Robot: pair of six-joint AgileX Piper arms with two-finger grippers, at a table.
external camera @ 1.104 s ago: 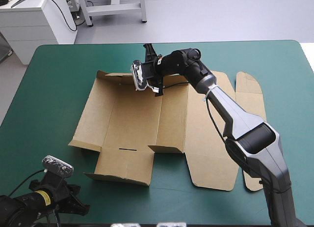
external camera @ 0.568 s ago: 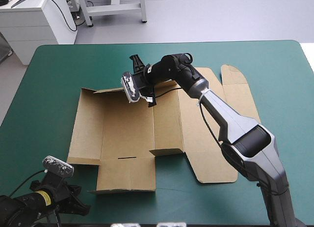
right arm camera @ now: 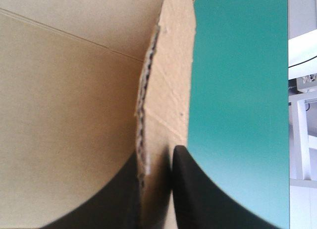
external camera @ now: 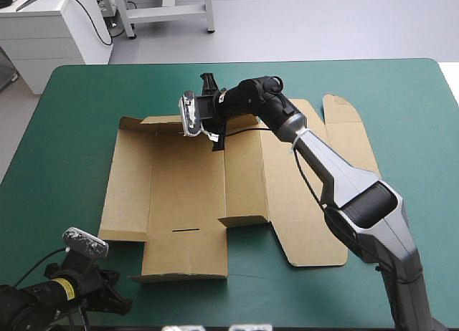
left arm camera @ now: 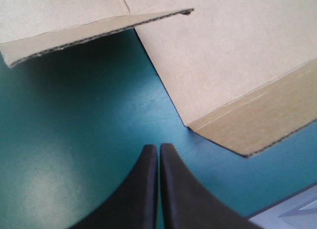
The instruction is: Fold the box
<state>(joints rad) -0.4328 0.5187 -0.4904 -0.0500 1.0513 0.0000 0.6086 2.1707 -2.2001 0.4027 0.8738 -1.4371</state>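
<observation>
The brown box (external camera: 186,195) lies as a cut sheet in the middle of the table, its lid part (external camera: 301,195) flat to the right. Its far wall (external camera: 154,122) stands raised, and the near flap (external camera: 186,256) is tilted up a little. My right gripper (external camera: 199,116) reaches over the sheet and is opening at that far wall. In the right wrist view the board edge (right arm camera: 168,65) runs between the black fingers (right arm camera: 183,189). My left gripper (external camera: 93,284) rests low at the table's near left corner, shut with nothing in it. Ahead of it (left arm camera: 159,148) lie two box flaps (left arm camera: 237,55).
Teal-green cover (external camera: 72,130) shows to the left of the box and along the far side. Two rounded lid tabs (external camera: 344,120) lie at the sheet's right end. The table's near edge (left arm camera: 292,209) runs close beside my left gripper.
The right gripper dragged the sheet leftward and squared it to the table earlier. Just before now it shifted slightly, and the far wall now stands higher. The left arm stayed put.
</observation>
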